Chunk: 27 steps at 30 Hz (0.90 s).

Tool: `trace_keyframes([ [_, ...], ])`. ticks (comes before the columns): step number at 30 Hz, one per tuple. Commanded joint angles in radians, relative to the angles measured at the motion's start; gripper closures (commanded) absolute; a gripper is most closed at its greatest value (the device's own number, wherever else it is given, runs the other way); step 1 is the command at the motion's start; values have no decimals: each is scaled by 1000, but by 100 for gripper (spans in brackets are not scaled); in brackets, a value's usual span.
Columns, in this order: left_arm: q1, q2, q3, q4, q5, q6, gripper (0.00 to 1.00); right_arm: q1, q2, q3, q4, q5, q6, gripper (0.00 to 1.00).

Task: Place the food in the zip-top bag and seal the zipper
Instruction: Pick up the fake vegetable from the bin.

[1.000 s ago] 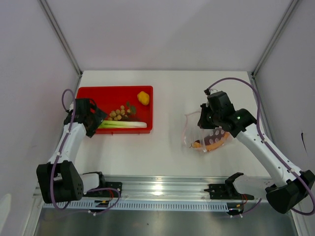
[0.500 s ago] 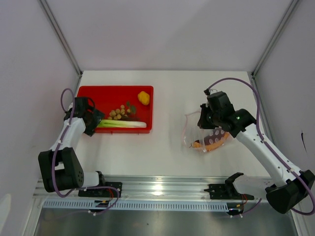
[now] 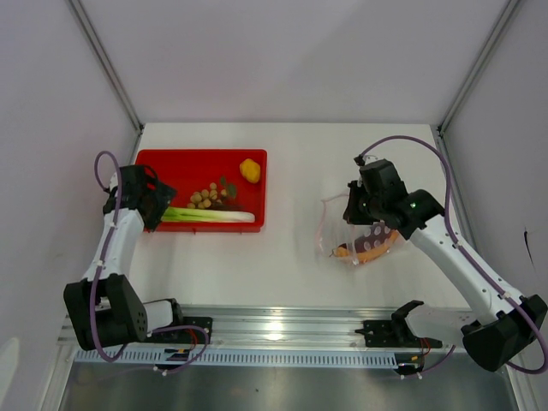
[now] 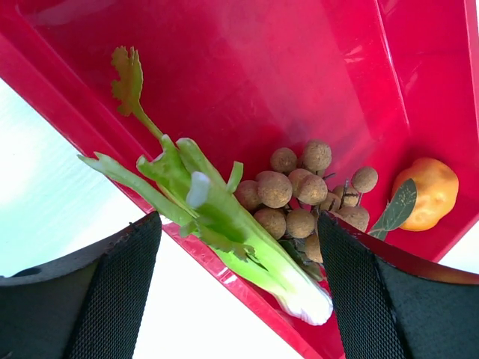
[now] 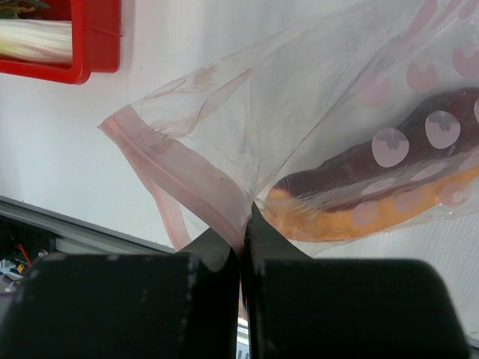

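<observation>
The green-white stalks (image 3: 212, 216) lie along the near wall of the red tray (image 3: 163, 163), with the tan berries (image 3: 205, 198) and the yellow fruit (image 3: 249, 170) behind. In the left wrist view the stalks (image 4: 224, 224) lie between my open left gripper's (image 4: 239, 299) pads, beside the berries (image 4: 299, 198) and fruit (image 4: 426, 193). My left gripper (image 3: 147, 208) hovers at the tray's left end. My right gripper (image 5: 245, 224) is shut on the pink zipper strip (image 5: 179, 172) of the clear bag (image 3: 355, 231), holding its mouth up. The sweet potato (image 5: 389, 161) and carrot piece (image 5: 367, 217) lie inside.
Metal frame posts and white walls bound the white table (image 3: 291, 163) on both sides. An aluminium rail (image 3: 282, 334) with the arm bases runs along the near edge. The tray sits near the table's left side; the bag lies on its right half.
My left gripper has drawn back leftward along the stalks toward the tray's left end. The right gripper and the bag have not moved.
</observation>
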<state>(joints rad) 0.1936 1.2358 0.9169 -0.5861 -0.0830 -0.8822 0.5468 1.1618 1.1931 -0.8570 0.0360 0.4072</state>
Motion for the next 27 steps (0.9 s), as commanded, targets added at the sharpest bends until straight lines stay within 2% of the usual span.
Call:
trace_keyframes([
  [1,14,30,45,11,14,0,14,4,7,11,29,-2,-10,100],
  [11,24,125,54,60,14,2,18,4,21,14,29,5,-8,100],
  [15,26,143,45,86,26,-1,26,5,26,19,32,2,-7,100],
  [18,24,155,43,98,58,8,47,5,32,29,30,-1,-4,100],
  [19,24,157,37,101,66,12,59,7,32,33,29,1,-5,100],
  [21,24,151,30,108,75,15,70,8,30,37,24,1,-4,100],
  [22,24,140,17,112,75,17,81,8,27,39,24,5,-2,100],
  [25,24,122,13,109,103,26,99,12,19,39,16,11,-1,100],
  [27,24,108,11,100,121,32,99,12,13,37,13,15,2,100],
])
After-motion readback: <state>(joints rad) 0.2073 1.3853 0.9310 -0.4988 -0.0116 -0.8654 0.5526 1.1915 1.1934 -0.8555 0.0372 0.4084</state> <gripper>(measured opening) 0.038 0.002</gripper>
